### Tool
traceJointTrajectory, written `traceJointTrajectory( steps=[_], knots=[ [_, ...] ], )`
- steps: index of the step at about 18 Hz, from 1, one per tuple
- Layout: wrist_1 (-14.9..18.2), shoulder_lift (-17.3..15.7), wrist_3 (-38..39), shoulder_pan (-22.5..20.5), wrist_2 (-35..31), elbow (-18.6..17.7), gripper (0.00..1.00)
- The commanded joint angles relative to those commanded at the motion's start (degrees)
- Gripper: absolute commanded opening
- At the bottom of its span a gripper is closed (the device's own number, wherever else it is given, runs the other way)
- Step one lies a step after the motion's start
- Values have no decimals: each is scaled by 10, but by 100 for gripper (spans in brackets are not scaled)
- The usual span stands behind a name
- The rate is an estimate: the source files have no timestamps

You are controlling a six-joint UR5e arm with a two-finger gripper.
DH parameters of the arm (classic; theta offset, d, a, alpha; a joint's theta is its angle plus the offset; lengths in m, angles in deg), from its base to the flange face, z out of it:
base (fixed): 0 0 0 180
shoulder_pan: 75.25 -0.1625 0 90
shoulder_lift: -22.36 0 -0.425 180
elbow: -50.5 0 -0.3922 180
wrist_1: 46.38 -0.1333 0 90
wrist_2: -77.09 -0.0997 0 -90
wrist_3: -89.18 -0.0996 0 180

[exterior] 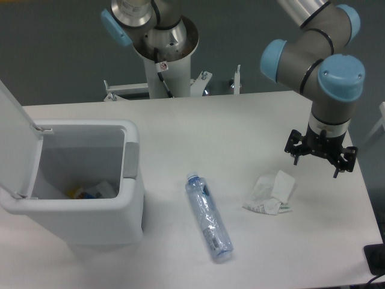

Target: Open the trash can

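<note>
Standing at the left end of the white bench point(240, 126), the trash can point(90, 208) is a large boxy white bin with rounded corners. We see its flat white lid point(15, 141) swung up on the left side, so the bin is open. A grey push tab point(130, 160) sits on the right rim. Inside, at the bottom, we make out a few small items, too small to identify.

Right of the bin, apart from it, a clear plastic bottle point(208, 217) lies on its side, cap end toward the back of the bench. Further right lies a crumpled white wrapper point(270, 192).

The pincer point(319, 160) hangs near the right edge of the bench, just beyond the wrapper and not touching it. We see its fingers spread apart, pointing down, with nothing between them. The arm's grey-and-blue joints point(325, 72) rise above it, and the arm's base column point(163, 42) stands behind the bench.
</note>
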Motion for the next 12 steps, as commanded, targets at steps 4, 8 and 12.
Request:
traceJointTrajectory(
  steps=[4,8,12],
  knots=[
    [-4,0,-2,1,-1,-2,100],
    [-5,0,-2,3,-3,-8,100],
    [-6,-1,0,4,-3,-10,100]
  ],
)
